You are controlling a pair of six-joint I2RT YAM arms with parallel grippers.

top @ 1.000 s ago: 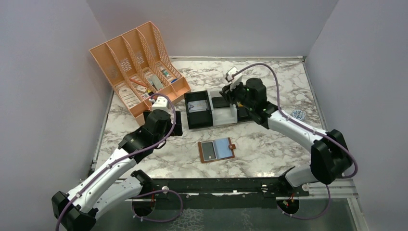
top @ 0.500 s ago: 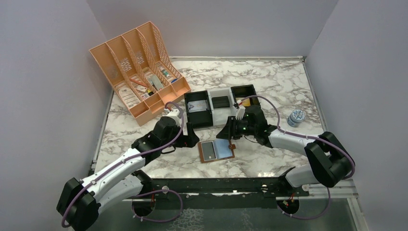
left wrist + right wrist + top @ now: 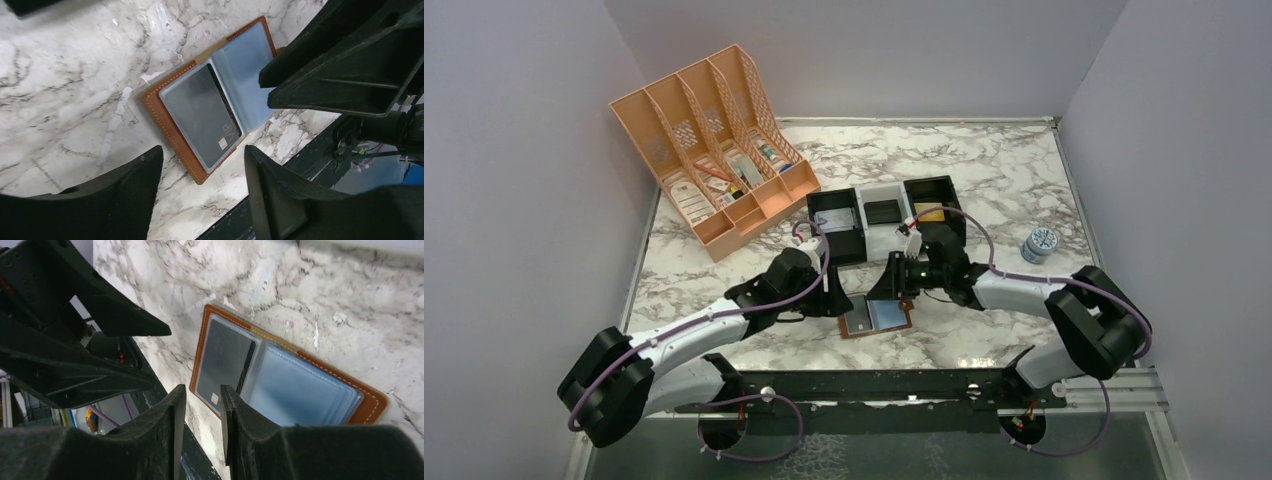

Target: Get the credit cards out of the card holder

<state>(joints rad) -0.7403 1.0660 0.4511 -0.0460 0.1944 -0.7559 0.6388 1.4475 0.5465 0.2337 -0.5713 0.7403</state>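
The card holder [image 3: 876, 316] lies spread open on the marble near the front edge, its brown leather rim [image 3: 170, 132] showing around pale blue-grey pockets [image 3: 245, 75]. A dark grey credit card [image 3: 200, 112] marked VIP sits in the clear left pocket, which also shows in the right wrist view [image 3: 222, 360]. My left gripper [image 3: 202, 152] hovers just above the holder's left half, its jaws apart and empty. From the right, my right gripper [image 3: 203, 390] hangs over the card's near end. A narrow gap separates its jaws, with nothing between them.
A peach file organizer [image 3: 709, 140] stands at the back left. Black-and-white trays [image 3: 884, 225] sit just behind the holder. A small round tin [image 3: 1041, 243] is at the right. The table's front edge and a black rail [image 3: 874, 385] run close below the holder.
Both arms swung forward and down to the card holder, the right one coming from the trays. My left jaws have narrowed; the right narrowed slightly.
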